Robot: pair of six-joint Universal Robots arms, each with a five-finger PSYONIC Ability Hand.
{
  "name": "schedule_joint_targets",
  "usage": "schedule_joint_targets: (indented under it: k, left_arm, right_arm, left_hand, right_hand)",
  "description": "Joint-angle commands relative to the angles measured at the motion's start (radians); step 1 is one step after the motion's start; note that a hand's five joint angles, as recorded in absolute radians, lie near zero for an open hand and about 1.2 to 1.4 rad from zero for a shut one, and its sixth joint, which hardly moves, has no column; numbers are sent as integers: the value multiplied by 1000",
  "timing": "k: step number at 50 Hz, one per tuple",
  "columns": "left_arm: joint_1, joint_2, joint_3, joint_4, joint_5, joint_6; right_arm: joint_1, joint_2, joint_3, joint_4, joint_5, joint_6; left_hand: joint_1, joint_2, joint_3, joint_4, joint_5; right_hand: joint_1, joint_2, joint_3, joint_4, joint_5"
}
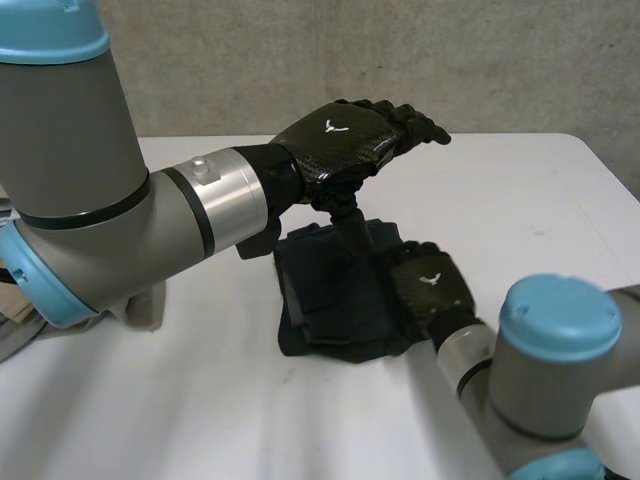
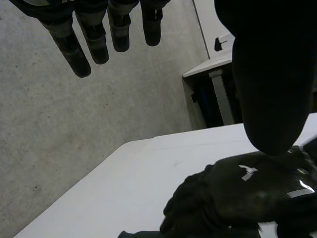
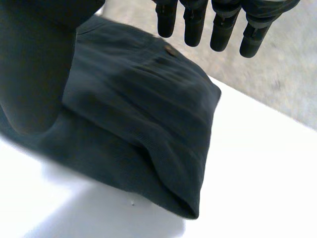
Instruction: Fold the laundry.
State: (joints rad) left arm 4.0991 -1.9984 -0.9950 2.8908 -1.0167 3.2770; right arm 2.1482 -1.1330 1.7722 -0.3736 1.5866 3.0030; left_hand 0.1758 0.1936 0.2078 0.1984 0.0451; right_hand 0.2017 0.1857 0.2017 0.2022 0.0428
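A dark folded cloth (image 1: 335, 295) lies in a thick stack in the middle of the white table (image 1: 520, 200). My left hand (image 1: 345, 140) hangs in the air above the cloth's far edge, open, with its fingers (image 2: 81, 47) straight and its thumb (image 2: 270, 89) pointing down, holding nothing. Lower down, my right hand (image 1: 430, 285) rests at the cloth's right edge and is seen under the left thumb as right hand (image 2: 247, 188). Its own view shows straight fingers (image 3: 213, 25) above the folded cloth (image 3: 143, 114), thumb (image 3: 34, 64) beside it, gripping nothing.
A grey concrete wall (image 1: 400, 60) runs behind the table's far edge. Bare tabletop (image 1: 150, 400) surrounds the cloth on all sides. Another table (image 2: 213, 67) stands by the wall past the table's corner.
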Motion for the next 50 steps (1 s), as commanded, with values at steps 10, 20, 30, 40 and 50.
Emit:
schedule_joint_targets:
  k: [10,20,30,40,50]
  left_arm:
    - [6,9,-34,21,1,-8]
    - [10,12,-50,38,1,-14]
    - [15,29,-66,53,0,-23]
    - [29,63,-96,87,1,-40]
    - [26,81,-97,88,3,-62]
  right_arm:
    - [-154,137,-137,140,-154,257]
    - [-137,183,-174,114,-143,234]
    - [-191,177,-246,-16,-125,255]
    - [-356,378,-649,94,-66,246]
    - [-571,695,-1221,321,-13,185]
  left_hand:
    - [-1,-19,-33,-24,-45]
    - [-1,-19,-33,-24,-45]
    - [-1,-19,-33,-24,-45]
    - [-1,-19,-33,-24,-45]
    - [-1,-19,-33,-24,-45]
  right_hand:
    - [-27,-11,-27,-28,-43]
    - [255,271,255,255,240]
    - [1195,1211,1195,1194,1179]
    - [1195,1211,1195,1194,1179]
    - [1195,1211,1195,1194,1179]
